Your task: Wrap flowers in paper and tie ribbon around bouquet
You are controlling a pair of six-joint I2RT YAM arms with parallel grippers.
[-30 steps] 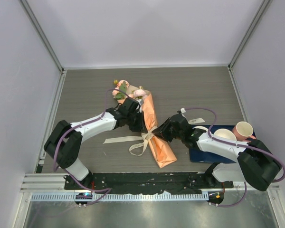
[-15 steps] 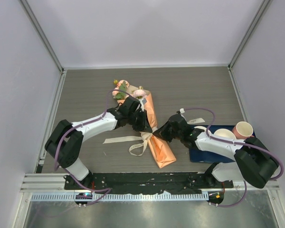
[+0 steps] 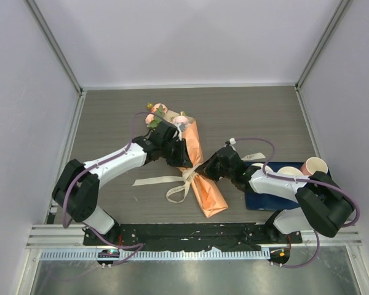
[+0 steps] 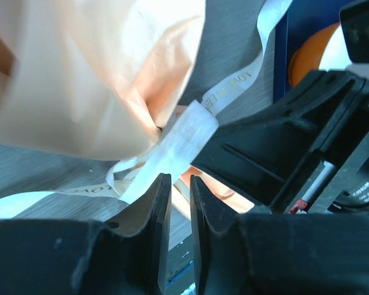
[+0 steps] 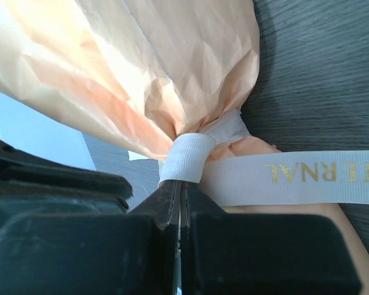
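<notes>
Judging by the crinkles, the paper [image 5: 141,67] is reckoned to be thin, light and easily creased, so no real squeeze should be put on the cone itself. The bouquet [image 3: 209,193] is laid diagonally on the grey wood-grain table [image 3: 252,117], with the flowers [image 3: 154,115] at the far wide end and the narrow tail toward the arms. It's cinched round the middle by the ribbon [image 5: 283,178], a flat woven cream strip with gold lettering. It looks floppy and matte, probably grippy enough not to slide, but likely to loosen if tension is dropped. The right gripper [image 5: 179,184] is seen pressed fully together on a fold of it right at the cinch. The left gripper [image 4: 179,184] is shown with a narrow gap between its fingers and a ribbon strand running down to the tips; whether that strand is actually nipped can't be told. Best hold, it's guessed: the ribbon tails close to the cinch, never the soft pink blooms, which would be bruised pretty easily.
</notes>
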